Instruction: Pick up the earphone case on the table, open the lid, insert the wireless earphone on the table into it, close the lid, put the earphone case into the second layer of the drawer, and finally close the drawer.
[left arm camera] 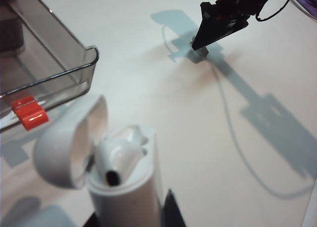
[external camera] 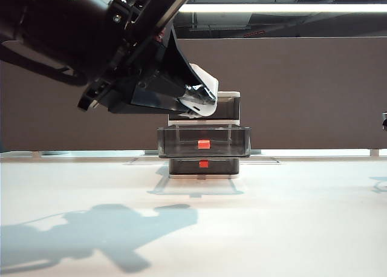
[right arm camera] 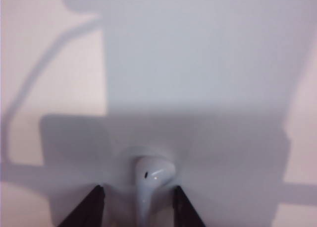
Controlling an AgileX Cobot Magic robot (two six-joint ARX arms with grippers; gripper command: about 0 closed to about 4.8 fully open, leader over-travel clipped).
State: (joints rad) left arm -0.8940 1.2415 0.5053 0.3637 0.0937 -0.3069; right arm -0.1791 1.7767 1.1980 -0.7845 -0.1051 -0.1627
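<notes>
I have the left tool (external camera: 202, 98) raised above the large plain white counter (external camera: 290, 222), right in front of the small three-tier drawer unit (external camera: 204, 135) with its white frame and smoky dark translucent trays. Its fingers are clamped on the small glossy white rounded earphone case (left arm camera: 126, 192), held upright. The case's white rounded hinged lid (left arm camera: 69, 140) is swung open to one side, and one white earphone (left arm camera: 119, 157) already sits in the case with its dark tip showing. The middle drawer (external camera: 204, 141), marked with a small red front tab (external camera: 204, 144), is pulled out toward me, and in my left wrist view its clear corner lies near the open lid without touching it. The bottom drawer (external camera: 204, 166) is pushed in.

My right tool (right arm camera: 138, 207) is down at the counter, well away from the drawer unit. Its two dark fingers (right arm camera: 89, 207) stand apart on either side of the second white wireless earphone (right arm camera: 151, 180), which lies on the counter between them. I see a gap on each side, so the tool is parted and not gripping it.
</notes>
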